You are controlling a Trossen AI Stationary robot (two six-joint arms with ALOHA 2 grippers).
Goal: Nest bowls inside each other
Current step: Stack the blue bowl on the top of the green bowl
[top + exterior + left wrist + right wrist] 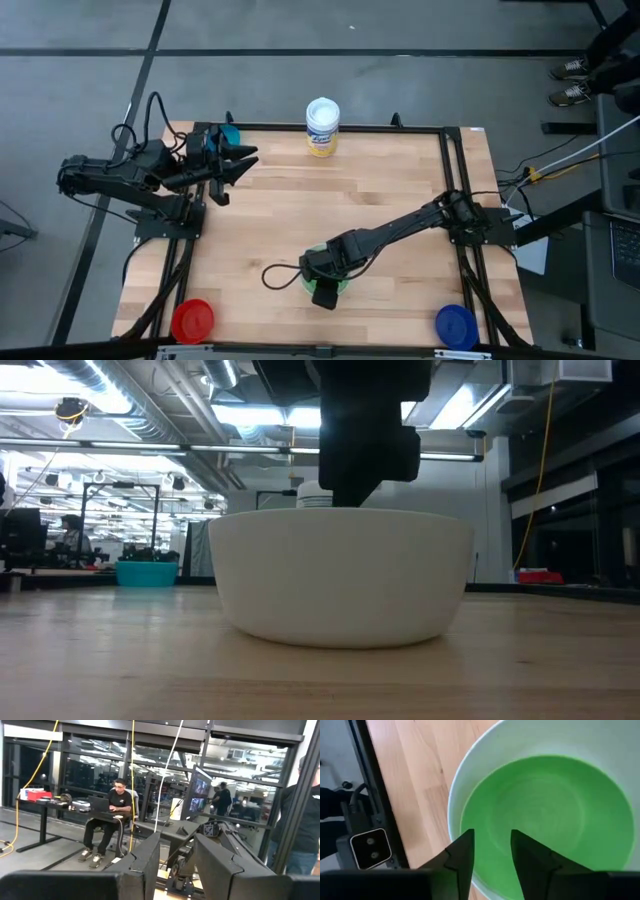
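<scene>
A white bowl (pixel 340 580) stands near the table's front middle with a green bowl (pixel 545 810) nested inside it. My right gripper (pixel 491 837) points steeply down over them, open, its fingertips above the green bowl's inside near the rim; nothing lies between them. In the high view the right gripper (pixel 325 285) covers most of both bowls. A teal bowl (pixel 228 133) sits at the far left, a red bowl (pixel 192 320) at the near left corner and a dark blue bowl (pixel 456 326) at the near right corner. My left gripper (pixel 250 158) waits raised at the far left, open.
A white-and-yellow canister (pixel 322 127) stands at the table's far edge, middle. A black cable loop (pixel 280 272) hangs from my right gripper's wrist. Bare wood stretches across the table's middle. People sit and stand in the room beyond the table.
</scene>
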